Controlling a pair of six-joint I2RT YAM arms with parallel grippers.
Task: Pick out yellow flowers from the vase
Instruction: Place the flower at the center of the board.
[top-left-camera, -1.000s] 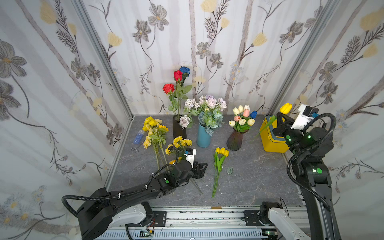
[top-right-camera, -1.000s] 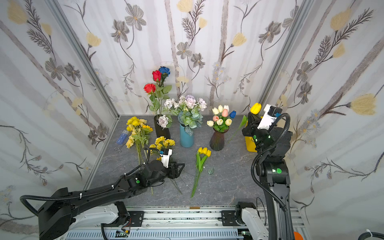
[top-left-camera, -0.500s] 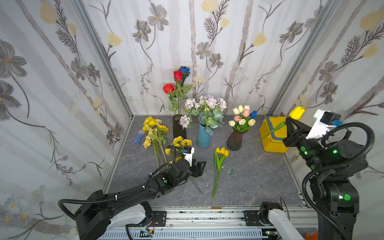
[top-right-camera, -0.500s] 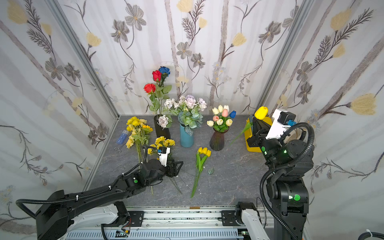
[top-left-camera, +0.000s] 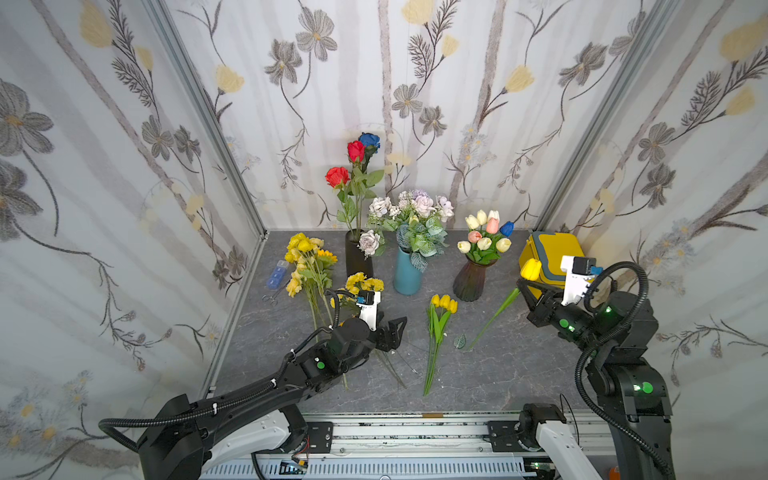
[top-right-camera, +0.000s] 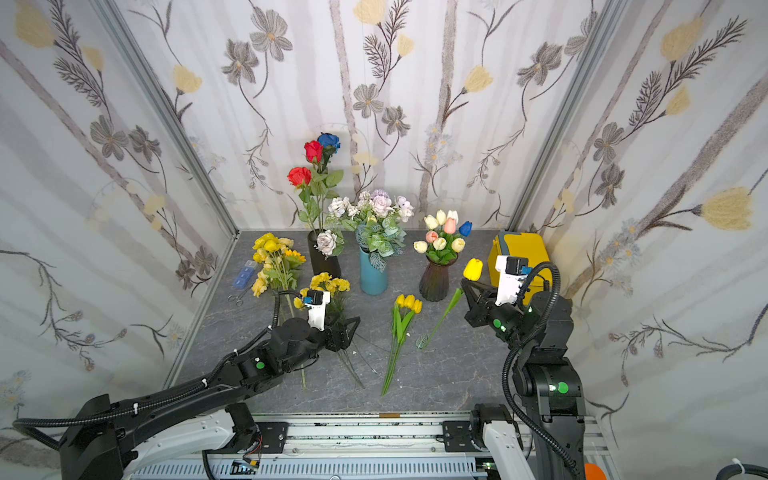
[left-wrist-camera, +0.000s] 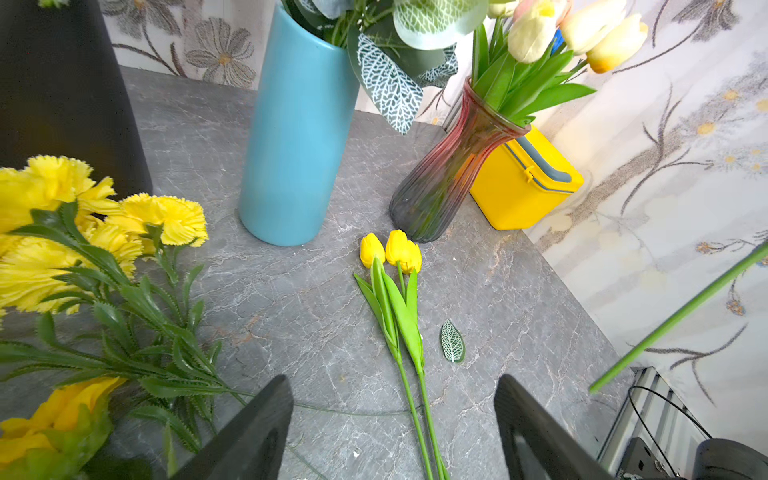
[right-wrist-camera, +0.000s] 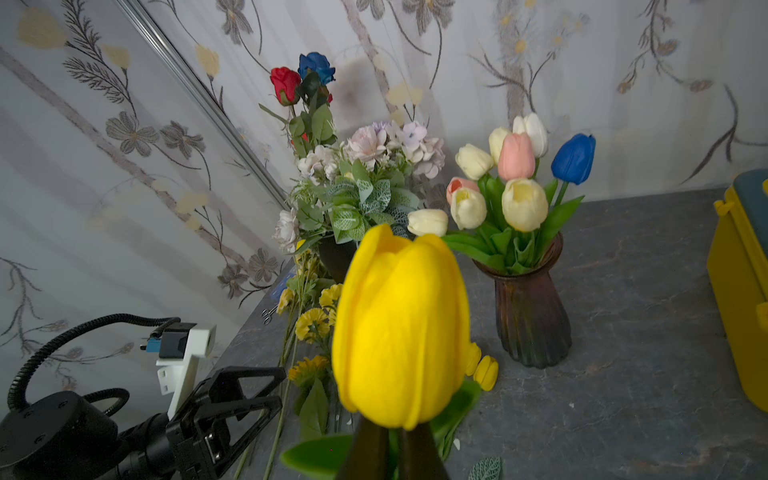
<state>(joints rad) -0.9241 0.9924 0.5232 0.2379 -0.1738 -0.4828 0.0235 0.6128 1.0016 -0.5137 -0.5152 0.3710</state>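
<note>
**Held tulip slants toward the laid tulips; the right arm has it**

The right gripper (top-left-camera: 524, 286) sits at the right of both top views, raised above the table (top-left-camera: 511, 374) and in front of the yellow box (top-left-camera: 550, 249). Its jaws are clamped together on the held tulip (top-left-camera: 531, 269), gripping the stem right under the bloom. The right wrist view shows this too: the bloom (right-wrist-camera: 399, 328) fills the centre of the frame, with the two dark fingers (right-wrist-camera: 365, 453) pressed together just beneath it.

From that grip the long axis of the held tulip runs down and to the left in the top views. The bloom is highest, at the right. The bare stem end is lowest, close to the fallen leaf (top-left-camera: 459, 341) near the frame centre. I cannot tell whether the stem end touches the table.

The laid tulips (top-left-camera: 436, 332) lie flat a little left of that stem end. Their blooms point up-frame toward the ribbed vase (top-left-camera: 469, 282) and their stems point down-frame. The held tulip is therefore tilted across their line rather than along it. I judge that laying it down means moving left and down, and swinging the stem round to lie the same way as theirs.

The left gripper (top-left-camera: 392, 330) hangs low at centre-left beside the carnations (top-left-camera: 365, 284). Its jaws stand wide apart with nothing between them, as the left wrist view shows. It is near the laid tulips but well apart from the held tulip, so this move belongs to the right arm.
</note>
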